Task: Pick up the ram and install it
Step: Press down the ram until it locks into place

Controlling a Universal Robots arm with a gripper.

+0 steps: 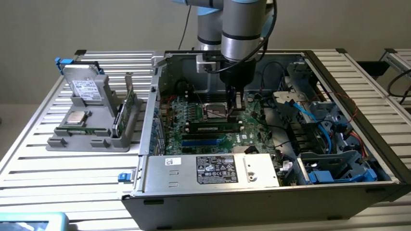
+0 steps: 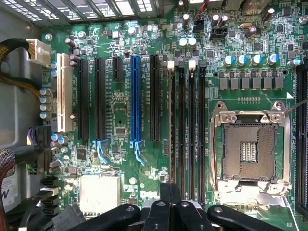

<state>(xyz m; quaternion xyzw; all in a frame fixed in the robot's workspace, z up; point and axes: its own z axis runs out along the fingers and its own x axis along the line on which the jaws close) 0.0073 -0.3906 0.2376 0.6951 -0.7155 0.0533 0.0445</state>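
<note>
Exterior view: the gripper (image 1: 233,109), fingers pressed together and carrying nothing, hangs inside the open computer case (image 1: 257,211) just above one end of the ram (image 1: 215,128). The ram stands on edge in a slot of the motherboard (image 1: 192,139), just beside the empty processor socket (image 1: 215,111). Whether the fingertips touch the stick cannot be told.

From the wrist view, the closed gripper (image 2: 171,209) sits over the row of memory slots (image 2: 186,130), with the socket (image 2: 250,151) alongside.

Well apart from the gripper, outside the case, a grey holder (image 1: 64,142) keeps the larger green card (image 1: 128,108) and the silver processor chip (image 1: 77,117).

The pick-up and placing look done. Whether the stick is fully seated and latched is unclear.
</note>
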